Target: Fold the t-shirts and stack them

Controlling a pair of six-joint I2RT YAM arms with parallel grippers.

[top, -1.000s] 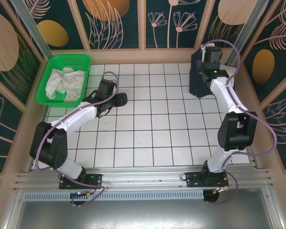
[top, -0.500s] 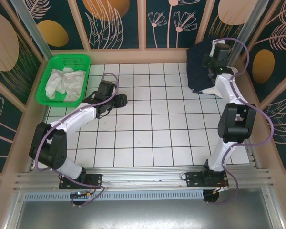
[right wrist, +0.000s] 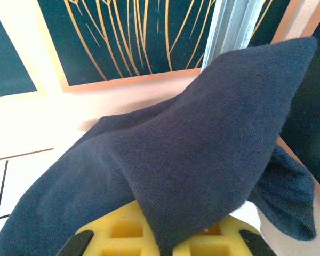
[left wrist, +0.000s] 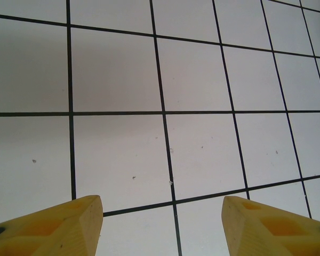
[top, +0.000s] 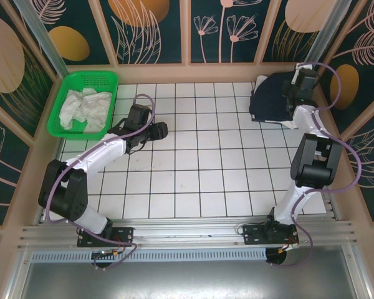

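Navy t-shirt (top: pixel 271 99) held, far across from the green basket (top: pixel 90 76)
Right gripper (right wrist: pixel 165 240) pinches it; left gripper (left wrist: pixel 162 224) gapes empty near the basket. I'd drag slowly, spreading it flat.

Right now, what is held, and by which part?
The right gripper pinches the dark navy cloth t-shirt by a bunched fold; the left gripper, open, holds nothing.

Cut off at the bottom edge of the left wrist view: both yellow fingers (left wrist: pixel 58 226) of the left gripper (left wrist: pixel 161 202). Buried under the navy t-shirt (right wrist: pixel 202 138), lower centre of the right wrist view: right gripper (right wrist: pixel 165 234), fingertips covered. Heaped in the green basket (top: pixel 90 77), upper left of the top view: white t-shirts (top: pixel 84 107), number impossible to tell.
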